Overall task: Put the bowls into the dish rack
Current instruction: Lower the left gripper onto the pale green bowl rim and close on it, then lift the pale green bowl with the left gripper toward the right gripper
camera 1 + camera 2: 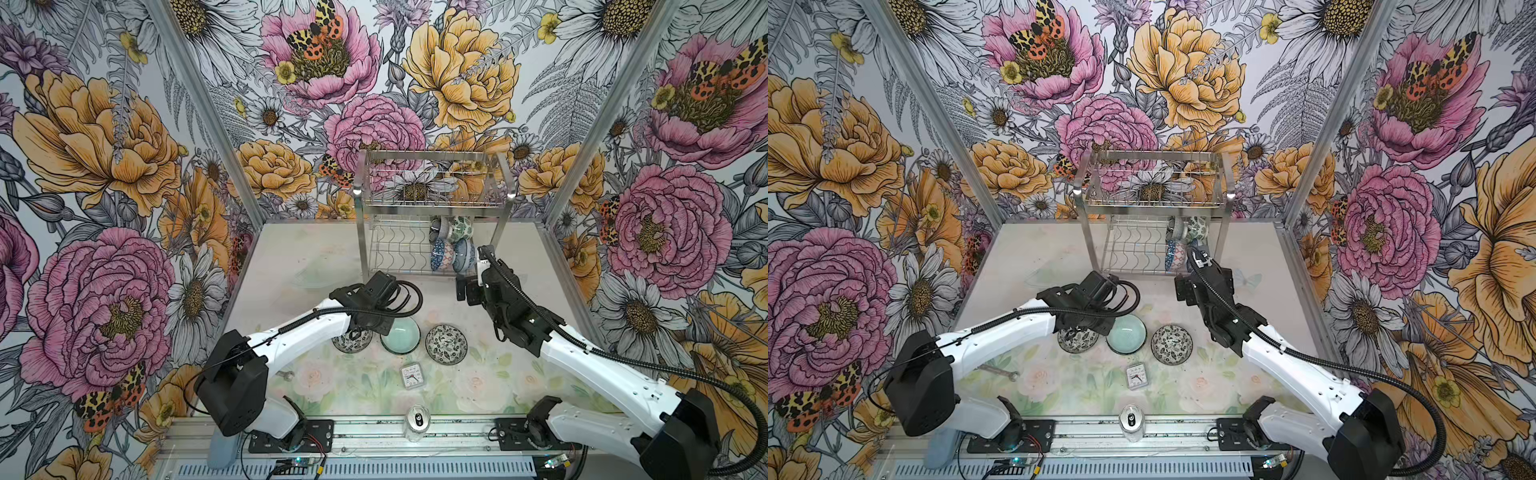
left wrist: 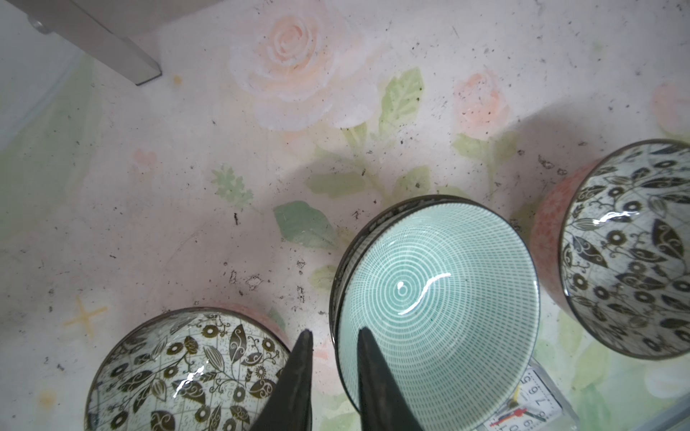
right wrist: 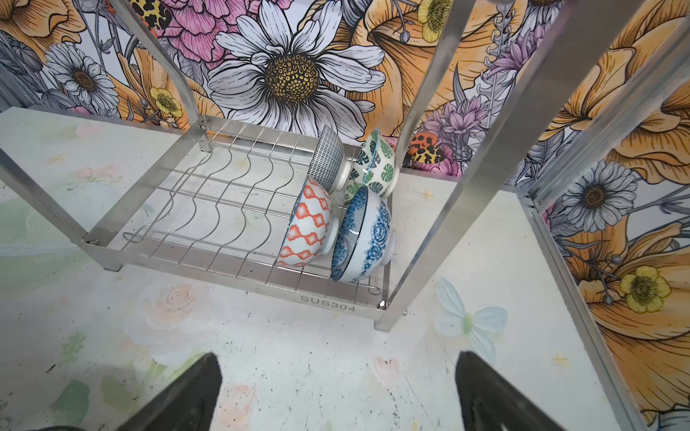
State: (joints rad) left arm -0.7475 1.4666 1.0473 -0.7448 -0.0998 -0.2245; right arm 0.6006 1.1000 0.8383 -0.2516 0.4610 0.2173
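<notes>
— Surface (image 1: 291,257) is showing faded roses and dark specks; flowered walls (image 1: 104,166) are closing it in.
— 4 bowls (image 3: 306,227) are leaning in the dish rack (image 3: 328,300)'s lower tier; 3 more are sitting on the surface. Left jaws are straddling the teal bowl (image 2: 437,298)'s rim, slightly parted; right jaws are gaping wide.

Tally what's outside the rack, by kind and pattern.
Leaf bowls: 2
Teal bowl: 1 (a second rim shows around it, maybe another bowl beneath)
Clock: 1
Can: 1
Wrench: 1
Total: 6
</notes>
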